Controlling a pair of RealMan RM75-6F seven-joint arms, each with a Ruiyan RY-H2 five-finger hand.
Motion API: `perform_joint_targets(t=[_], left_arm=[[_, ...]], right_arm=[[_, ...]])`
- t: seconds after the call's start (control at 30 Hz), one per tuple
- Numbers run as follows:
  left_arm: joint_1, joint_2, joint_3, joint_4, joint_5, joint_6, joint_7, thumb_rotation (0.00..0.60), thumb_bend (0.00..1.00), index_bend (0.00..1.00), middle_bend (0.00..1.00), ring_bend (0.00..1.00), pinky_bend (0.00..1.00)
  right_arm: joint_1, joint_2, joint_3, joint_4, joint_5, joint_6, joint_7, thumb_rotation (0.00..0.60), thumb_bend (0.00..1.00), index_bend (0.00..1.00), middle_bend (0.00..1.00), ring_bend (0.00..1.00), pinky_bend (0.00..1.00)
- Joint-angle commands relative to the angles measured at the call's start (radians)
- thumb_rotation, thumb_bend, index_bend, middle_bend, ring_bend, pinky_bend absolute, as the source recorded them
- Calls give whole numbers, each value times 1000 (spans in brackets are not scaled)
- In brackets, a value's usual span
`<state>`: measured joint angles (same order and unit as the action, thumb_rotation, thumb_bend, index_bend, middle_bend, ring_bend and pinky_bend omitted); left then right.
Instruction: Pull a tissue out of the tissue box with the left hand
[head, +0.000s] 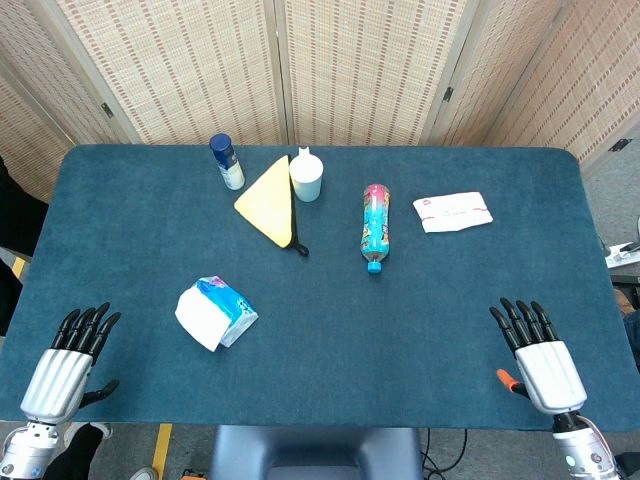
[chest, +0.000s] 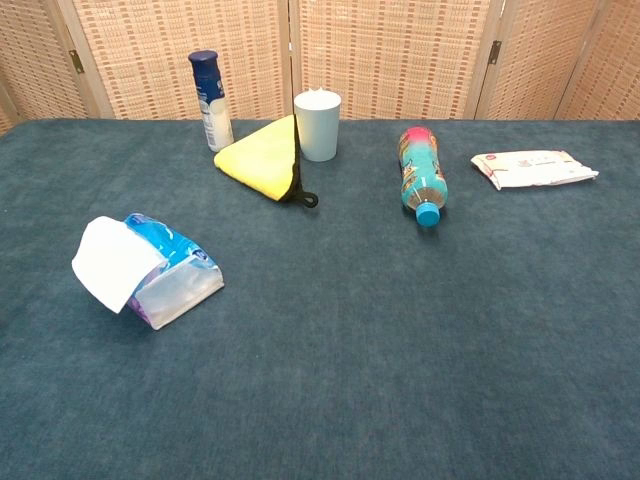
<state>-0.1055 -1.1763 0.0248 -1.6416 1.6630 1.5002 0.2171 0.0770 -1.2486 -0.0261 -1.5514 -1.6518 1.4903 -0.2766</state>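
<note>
The tissue pack (head: 225, 309) (chest: 172, 273) is a soft blue and clear packet lying on the blue table, left of centre. A white tissue (head: 200, 318) (chest: 113, 262) sticks out of its near-left end. My left hand (head: 68, 364) hovers over the table's near-left corner, well to the left of the pack, fingers straight and apart, holding nothing. My right hand (head: 535, 354) hovers over the near-right corner, also flat and empty. The chest view shows neither hand.
At the back stand a blue-capped white bottle (head: 227, 161), a folded yellow cloth (head: 269, 201) and a white cup (head: 306, 176). A colourful bottle (head: 375, 226) lies on its side mid-table. A white wipes packet (head: 453, 212) lies back right.
</note>
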Motion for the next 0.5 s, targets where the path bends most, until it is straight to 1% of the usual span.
perform_joint_targets(t=[0.03, 0.27, 0.5], left_arm=[[-1, -2, 0, 2, 0, -1, 3, 600, 160, 0, 0, 0, 0], [-2, 0, 0, -1, -10, -10, 7, 600, 159, 0, 0, 0, 0], [-12, -1, -12, 6, -41, -31, -3, 600, 167, 0, 0, 0, 0]], right_arm=[[0, 1, 1, -2, 1, 0, 1, 600, 0, 0, 0, 0, 0], [-3, 1, 2, -1, -6, 9, 4, 600, 0, 0, 0, 0, 0], [-6, 4, 9, -6, 0, 17, 11, 600, 0, 0, 0, 0, 0]])
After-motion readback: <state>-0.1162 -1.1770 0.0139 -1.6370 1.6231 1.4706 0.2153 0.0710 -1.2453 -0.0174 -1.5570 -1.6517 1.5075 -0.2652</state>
